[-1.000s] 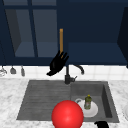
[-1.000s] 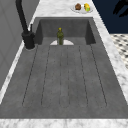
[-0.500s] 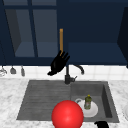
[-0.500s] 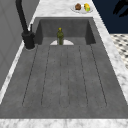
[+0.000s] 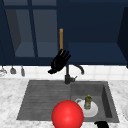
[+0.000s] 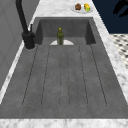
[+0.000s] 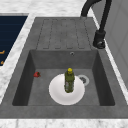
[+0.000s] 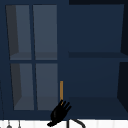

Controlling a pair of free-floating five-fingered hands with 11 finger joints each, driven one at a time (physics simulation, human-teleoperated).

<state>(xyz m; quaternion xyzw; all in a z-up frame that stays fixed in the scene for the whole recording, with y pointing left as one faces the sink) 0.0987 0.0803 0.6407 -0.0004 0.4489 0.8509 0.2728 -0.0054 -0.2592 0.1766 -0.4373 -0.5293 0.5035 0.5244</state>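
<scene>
Green bottle (image 7: 69,80) on white plate (image 7: 56,93)

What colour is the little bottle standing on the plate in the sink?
The bottle is olive green with a yellow cap, standing on a white plate; the right side view shows it best.

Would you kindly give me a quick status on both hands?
Left hand open, fingertips at cabinet handle. Right hand low, before sink. Bottle upright on plate.

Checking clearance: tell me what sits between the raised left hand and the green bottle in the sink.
In the front view, the black faucet stands between the left hand and the green bottle on its white plate.
</scene>
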